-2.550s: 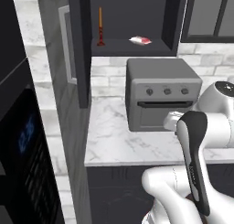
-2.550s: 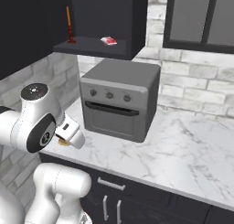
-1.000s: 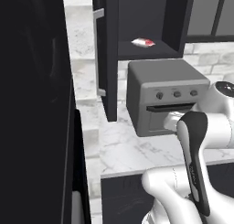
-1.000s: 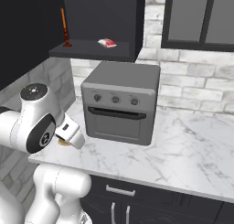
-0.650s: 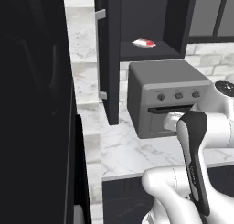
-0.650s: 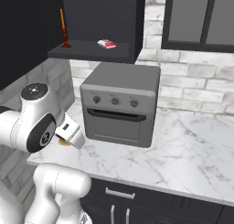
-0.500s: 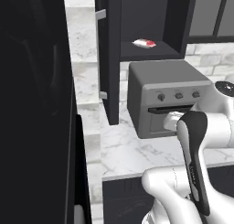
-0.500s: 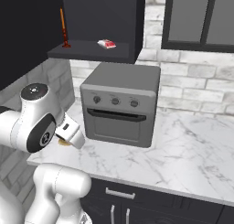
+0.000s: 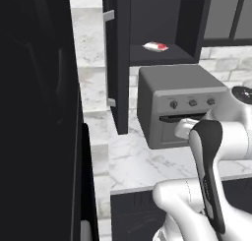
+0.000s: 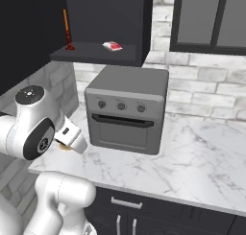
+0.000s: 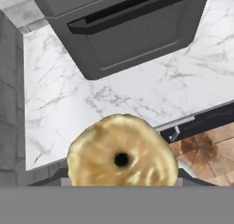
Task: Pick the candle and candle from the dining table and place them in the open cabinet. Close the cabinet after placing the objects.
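One tall orange candle [image 10: 66, 30] already stands at the cabinet [image 10: 96, 54] shelf's left end; the tool's jaws clamp the round yellow candle [image 11: 121, 157] over the bench [image 11: 64, 95] edge, with placing and closing left

Robot arm [image 9: 216, 136]: glossy white shell, fat rounded segments w/ bulbous joints. Black strip runs lengthwise down the near link [image 9: 209, 176] in left base view, w/ a few tiny pale marks on it. Right base view: wrist joint [image 10: 33, 126] has dark grey round end caps w/ small light dots at centre, plus a short white wrist stub [image 10: 72, 137] w/ a small dark square mark.
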Available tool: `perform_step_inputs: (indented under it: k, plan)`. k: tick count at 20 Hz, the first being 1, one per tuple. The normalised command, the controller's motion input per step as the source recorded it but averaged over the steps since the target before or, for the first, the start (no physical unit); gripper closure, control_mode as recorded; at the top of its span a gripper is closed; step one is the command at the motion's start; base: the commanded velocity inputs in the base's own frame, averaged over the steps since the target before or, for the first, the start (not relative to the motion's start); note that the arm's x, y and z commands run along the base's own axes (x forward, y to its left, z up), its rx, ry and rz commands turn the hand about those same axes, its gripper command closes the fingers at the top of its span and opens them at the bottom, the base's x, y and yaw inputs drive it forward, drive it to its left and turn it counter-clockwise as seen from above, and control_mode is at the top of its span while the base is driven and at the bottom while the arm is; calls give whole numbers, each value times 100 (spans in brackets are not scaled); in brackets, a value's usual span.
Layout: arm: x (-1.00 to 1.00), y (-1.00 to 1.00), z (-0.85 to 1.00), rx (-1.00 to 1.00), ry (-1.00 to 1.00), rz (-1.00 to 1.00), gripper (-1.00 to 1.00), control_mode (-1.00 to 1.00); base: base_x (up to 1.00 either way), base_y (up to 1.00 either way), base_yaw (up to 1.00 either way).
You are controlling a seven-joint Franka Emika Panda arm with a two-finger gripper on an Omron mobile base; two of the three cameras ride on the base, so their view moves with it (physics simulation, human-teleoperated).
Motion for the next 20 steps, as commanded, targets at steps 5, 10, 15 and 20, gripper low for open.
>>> perform_step_inputs:
  k: [5, 10, 15, 20]
  plan:
    - [-1, 13, 43, -1, -15, 0, 100, -100, 0, 0, 0]
    - [-2, 1, 53, 0, -16, 0, 100, -100, 0, 0, 0]
    - [0, 0, 49, 0, -12, 0, 100, -100, 0, 0, 0]
    - [0, 0, 48, 0, -12, 0, 100, -100, 0, 0, 0]
